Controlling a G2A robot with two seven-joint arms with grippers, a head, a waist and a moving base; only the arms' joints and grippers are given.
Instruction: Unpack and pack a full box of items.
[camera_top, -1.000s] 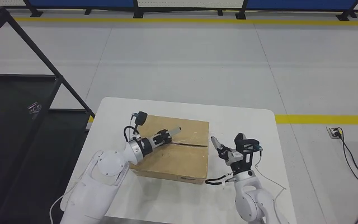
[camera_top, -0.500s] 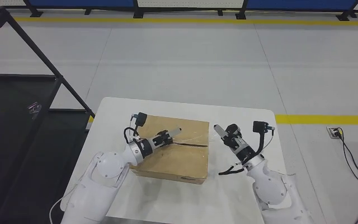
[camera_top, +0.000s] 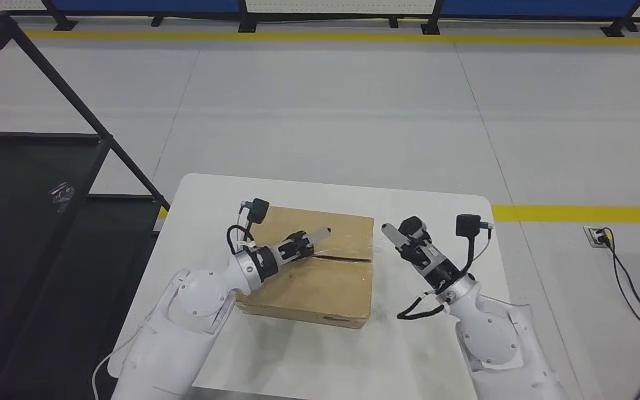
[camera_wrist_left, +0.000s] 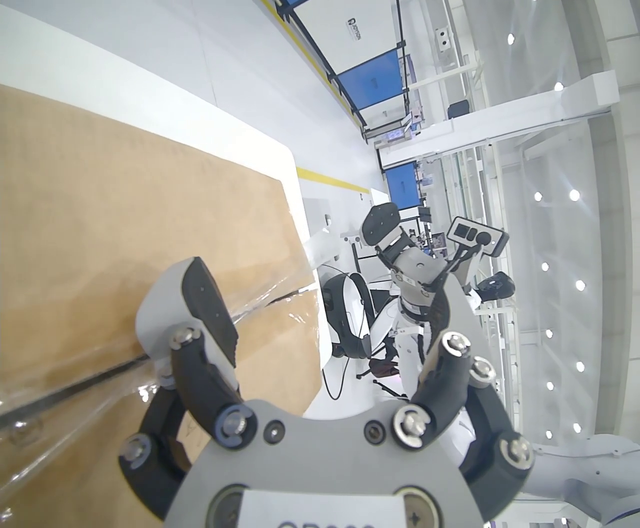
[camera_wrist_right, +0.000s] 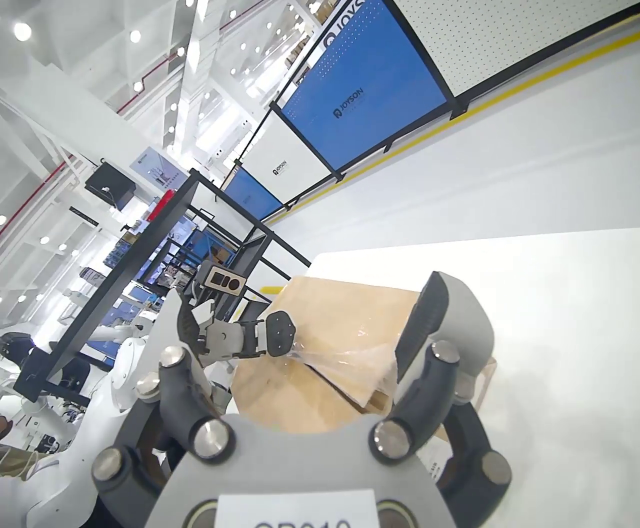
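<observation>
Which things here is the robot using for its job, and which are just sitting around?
For the job:
- cardboard box, taped shut
- clear tape over its seam
- left gripper, open at the seam
- right gripper, open beside the box

Just around:
- black metal frame beside the table
- yellow floor line
- floor socket

Both arms are glossy white shells, bulky at the shoulder and slimmer toward the wrist. The left arm (camera_top: 195, 300) lies on one side of the box (camera_top: 320, 275), the right arm (camera_top: 490, 335) on the other. The left gripper (camera_wrist_left: 320, 280) has white finger housings, black dimpled pads (camera_wrist_left: 207, 300), black linkage bars and a grey base plate with silver screws and a white label. The right gripper (camera_wrist_right: 305, 290) is built alike. A black camera module (camera_top: 258, 210) with a looped black cable (camera_top: 235, 238) sits at each wrist
</observation>
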